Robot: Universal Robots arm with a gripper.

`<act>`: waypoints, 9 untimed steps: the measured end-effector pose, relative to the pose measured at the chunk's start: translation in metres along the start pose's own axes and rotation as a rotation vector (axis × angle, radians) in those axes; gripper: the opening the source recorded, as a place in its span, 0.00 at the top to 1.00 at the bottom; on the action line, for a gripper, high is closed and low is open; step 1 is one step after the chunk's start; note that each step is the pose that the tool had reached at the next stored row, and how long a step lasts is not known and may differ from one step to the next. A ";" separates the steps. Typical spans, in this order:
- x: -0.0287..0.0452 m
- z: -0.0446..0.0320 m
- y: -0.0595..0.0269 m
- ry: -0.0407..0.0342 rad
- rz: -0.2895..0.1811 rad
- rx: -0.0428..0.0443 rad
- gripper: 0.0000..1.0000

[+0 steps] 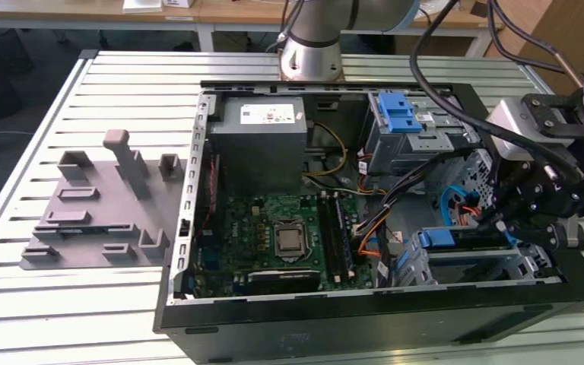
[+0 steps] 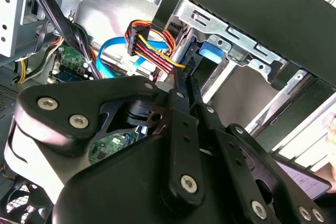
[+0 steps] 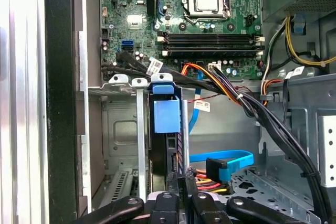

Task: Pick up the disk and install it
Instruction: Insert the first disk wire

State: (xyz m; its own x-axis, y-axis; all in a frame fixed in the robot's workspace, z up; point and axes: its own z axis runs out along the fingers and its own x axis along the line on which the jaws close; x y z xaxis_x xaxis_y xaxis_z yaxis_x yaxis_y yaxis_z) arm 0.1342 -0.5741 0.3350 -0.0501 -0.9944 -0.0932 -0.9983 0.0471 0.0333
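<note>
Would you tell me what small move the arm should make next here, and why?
Probably a short, straight push along the slot. In the first wrist view the disk stands on edge between the metal guides of the drive cage, and the end effector sits at its near end. The coloured cables lie close beside it, so I would keep the push slow.

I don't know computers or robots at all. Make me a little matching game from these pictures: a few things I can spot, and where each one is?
Things:
1. Green motherboard
2. Grey moulded parts tray
3. Black end effector
4. Large grey metal box with a small white sticker

Places:
A. On the slatted table, outside the case, at the exterior view's left
B. Flat on the case floor
C. Over the drive bay at the exterior view's right
D. Inside the case, near its far end

Pairs: 1-B, 2-A, 3-C, 4-D
</note>
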 end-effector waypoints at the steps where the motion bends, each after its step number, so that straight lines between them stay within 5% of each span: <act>1: 0.0003 0.0001 0.0000 -0.0003 0.001 0.0001 0.84; 9: 0.0014 0.0016 -0.0001 -0.0019 0.004 -0.0007 0.84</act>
State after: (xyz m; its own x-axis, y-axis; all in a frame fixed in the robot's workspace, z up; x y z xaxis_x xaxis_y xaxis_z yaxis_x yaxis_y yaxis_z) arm 0.1342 -0.5753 0.3333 -0.0541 -0.9940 -0.0949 -0.9981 0.0511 0.0344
